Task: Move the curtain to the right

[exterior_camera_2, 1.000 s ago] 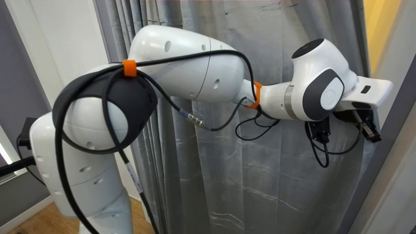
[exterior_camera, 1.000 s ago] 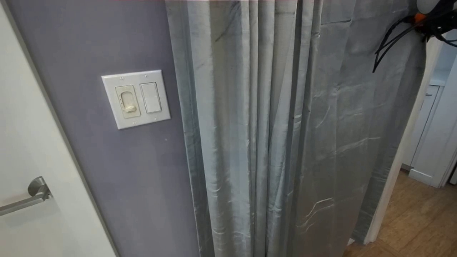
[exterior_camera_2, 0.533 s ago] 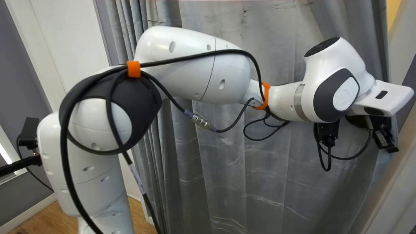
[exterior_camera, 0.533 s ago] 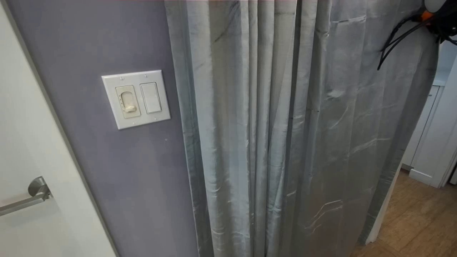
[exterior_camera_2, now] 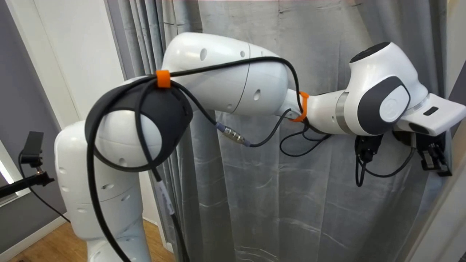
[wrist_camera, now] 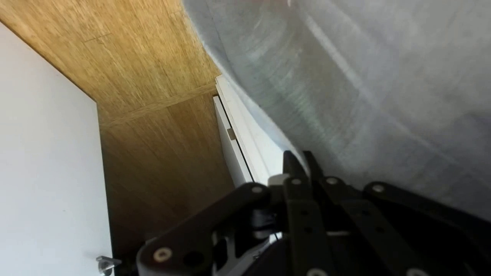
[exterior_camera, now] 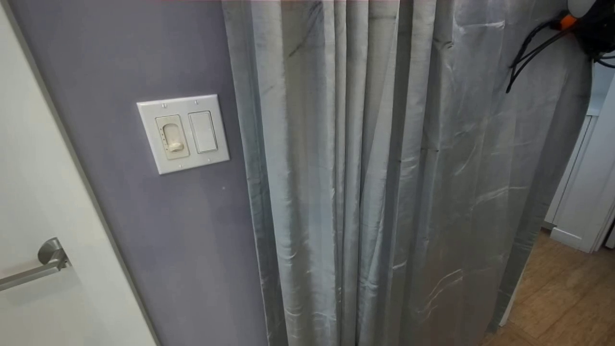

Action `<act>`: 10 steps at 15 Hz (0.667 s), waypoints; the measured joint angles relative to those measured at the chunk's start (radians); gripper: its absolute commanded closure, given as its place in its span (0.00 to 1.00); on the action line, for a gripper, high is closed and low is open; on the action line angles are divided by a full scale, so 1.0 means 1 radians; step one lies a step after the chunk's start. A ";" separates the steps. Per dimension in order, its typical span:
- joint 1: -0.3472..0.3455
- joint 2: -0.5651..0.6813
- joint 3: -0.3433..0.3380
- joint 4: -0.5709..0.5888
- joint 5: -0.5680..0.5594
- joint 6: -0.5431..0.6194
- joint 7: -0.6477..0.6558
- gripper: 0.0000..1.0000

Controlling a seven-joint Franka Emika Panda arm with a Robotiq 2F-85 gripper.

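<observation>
Curtain (wrist_camera: pixel 368 88): grey-blue, pleated, slight sheen; edge pinched in gripper (wrist_camera: pixel 303 163), rest spread along one side of it. Opp. side: wood floor (wrist_camera: pixel 153 57), lit farther out, dim nearer gripper; then white panel (wrist_camera: pixel 50 153) w/ metal fitting (wrist_camera: pixel 106 263). Arm (exterior_camera_2: pixel 233 87) runs back from gripper in front of curtain. In an exterior view, lavender wall (exterior_camera: pixel 192 250) w/ white switch plate (exterior_camera: pixel 186 132), well apart from gripper, past curtain's far edge.
</observation>
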 measured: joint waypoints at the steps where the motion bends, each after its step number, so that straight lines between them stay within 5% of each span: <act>1: 0.002 0.008 -0.005 0.010 0.002 -0.007 0.018 0.99; 5: 0.004 0.036 -0.019 0.051 0.012 -0.044 0.082 0.99; 6: 0.005 0.041 -0.020 0.060 0.015 -0.059 0.095 0.72; 10: 0.005 0.073 -0.030 0.061 0.036 -0.155 0.129 0.51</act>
